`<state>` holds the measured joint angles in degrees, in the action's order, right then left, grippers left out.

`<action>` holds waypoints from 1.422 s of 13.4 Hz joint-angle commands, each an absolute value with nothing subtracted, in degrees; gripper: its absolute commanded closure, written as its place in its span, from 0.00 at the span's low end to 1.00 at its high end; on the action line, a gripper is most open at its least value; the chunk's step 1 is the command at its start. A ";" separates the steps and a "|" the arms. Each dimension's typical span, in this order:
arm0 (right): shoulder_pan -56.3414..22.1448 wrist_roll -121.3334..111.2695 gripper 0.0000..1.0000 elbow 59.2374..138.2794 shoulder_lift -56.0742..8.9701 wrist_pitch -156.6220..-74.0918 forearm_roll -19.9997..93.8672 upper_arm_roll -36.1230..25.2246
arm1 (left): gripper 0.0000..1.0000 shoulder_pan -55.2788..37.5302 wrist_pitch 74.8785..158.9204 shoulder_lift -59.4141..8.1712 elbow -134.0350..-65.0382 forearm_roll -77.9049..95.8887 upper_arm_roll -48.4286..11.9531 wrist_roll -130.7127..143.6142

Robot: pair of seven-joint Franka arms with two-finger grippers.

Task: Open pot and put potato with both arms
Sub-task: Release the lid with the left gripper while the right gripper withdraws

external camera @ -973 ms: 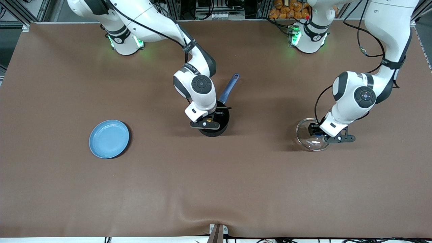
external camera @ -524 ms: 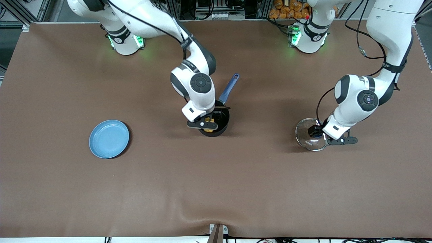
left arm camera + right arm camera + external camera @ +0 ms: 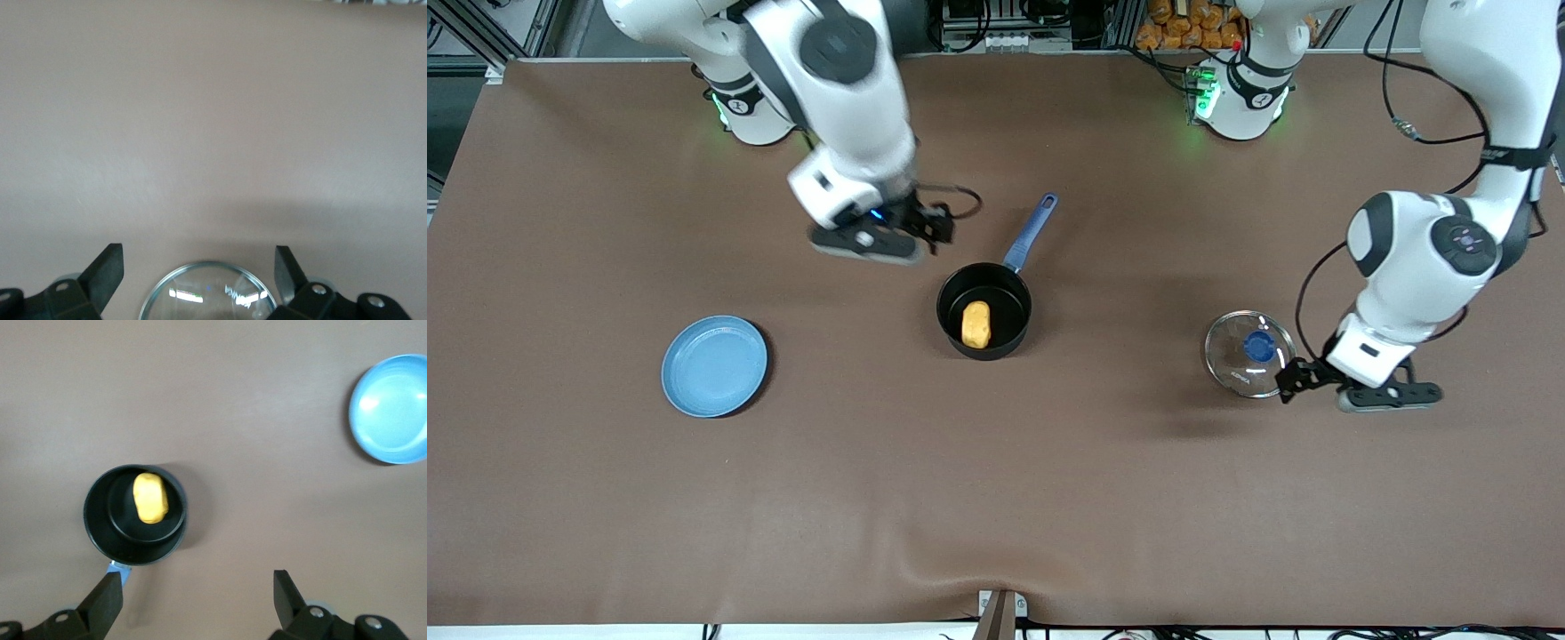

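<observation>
The black pot [image 3: 951, 311] with its blue handle [image 3: 1032, 231] stands uncovered at the table's middle. The yellow potato [image 3: 975, 324] lies inside it. My right gripper [image 3: 929, 224] is open and empty, raised over the bare table beside the pot's handle. Its wrist view shows the pot [image 3: 107, 527], the potato [image 3: 150, 498] and the gripper [image 3: 197, 593] itself. My left gripper [image 3: 1294, 380] is open and empty, beside the edge of the glass lid [image 3: 1240, 369]. The lid lies flat on the table toward the left arm's end. It also shows in the left wrist view [image 3: 208, 297], under the left gripper [image 3: 198, 267].
A light-blue plate [image 3: 714, 365] lies on the table toward the right arm's end and also shows in the right wrist view [image 3: 390, 409]. The lid's blue knob [image 3: 1259, 347] points up. The brown table cloth [image 3: 996, 489] covers the table.
My right gripper let the potato go in the pot, then rose and drew back toward its base. My left gripper let go of the lid's knob and moved off its edge.
</observation>
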<state>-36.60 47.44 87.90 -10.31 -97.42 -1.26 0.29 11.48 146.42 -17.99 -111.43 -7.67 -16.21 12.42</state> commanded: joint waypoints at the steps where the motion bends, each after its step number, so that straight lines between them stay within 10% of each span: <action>1: -30.79 37.94 0.00 84.92 -5.99 -87.68 -1.32 0.44 | 0.00 11.43 136.89 -16.70 -104.10 -7.47 -16.52 11.16; 11: 1.04 -13.43 0.00 80.07 -0.70 -72.60 -1.14 0.44 | 0.00 11.69 101.98 -11.70 -85.00 -6.42 -19.77 10.99; 19: 0.44 -9.43 0.00 84.29 -2.37 -80.77 -1.14 0.97 | 0.00 12.04 91.68 -4.05 -84.99 -1.93 -19.42 10.20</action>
<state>0.89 -12.36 83.87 -3.05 -80.68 -1.24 0.64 11.42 93.80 -5.81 -84.80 -3.13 -19.36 12.21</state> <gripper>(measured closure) 0.000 0.000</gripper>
